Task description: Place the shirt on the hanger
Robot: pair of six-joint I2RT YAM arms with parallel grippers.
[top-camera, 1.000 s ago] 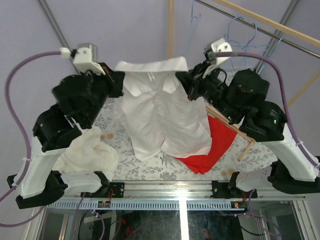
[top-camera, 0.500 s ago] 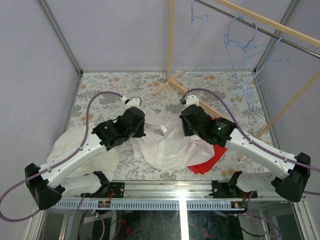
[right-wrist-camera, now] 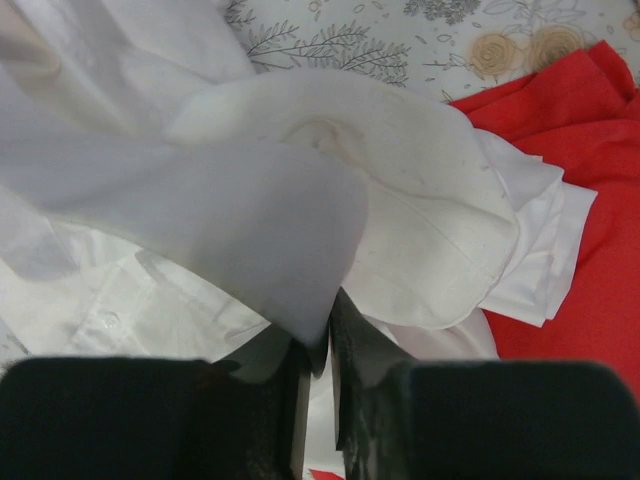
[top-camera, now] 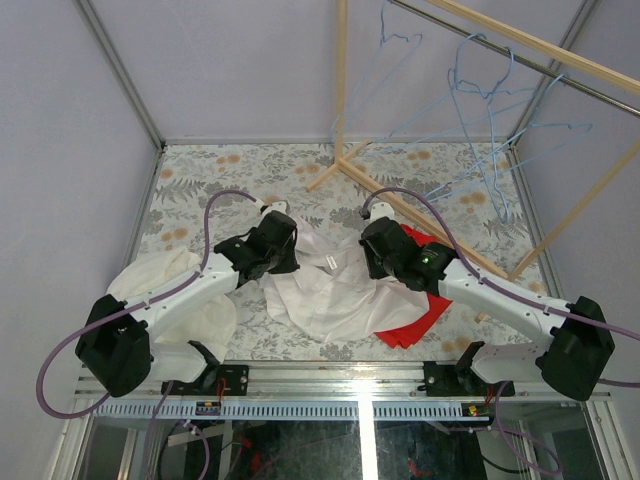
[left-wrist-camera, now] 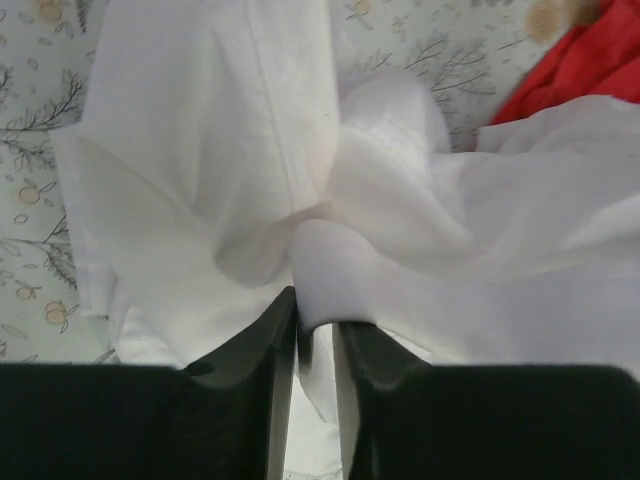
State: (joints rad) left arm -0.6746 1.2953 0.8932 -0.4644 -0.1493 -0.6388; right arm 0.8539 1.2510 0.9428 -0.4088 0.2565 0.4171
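The white shirt [top-camera: 330, 292] lies bunched on the floral table between my two arms. My left gripper [top-camera: 290, 256] sits low at the shirt's left edge. In the left wrist view its jaws [left-wrist-camera: 315, 320] stand close together with a fold of the shirt [left-wrist-camera: 220, 130] pinched between them. My right gripper [top-camera: 372, 262] is at the shirt's right edge. Its jaws [right-wrist-camera: 318, 340] are nearly together on a tapering fold of the shirt [right-wrist-camera: 420, 210]. Blue wire hangers [top-camera: 490, 120] hang from the rail at the back right, far from both grippers.
A red cloth [top-camera: 422, 315] lies partly under the shirt's right side. A creamy off-white garment [top-camera: 165, 292] is heaped at the left under my left arm. A wooden rack [top-camera: 342, 90] stands at the back with slanted feet on the table.
A second ago both arms held the shirt spread high near the camera. They have come down, and the shirt now lies crumpled on the table with both grippers low at its edges.
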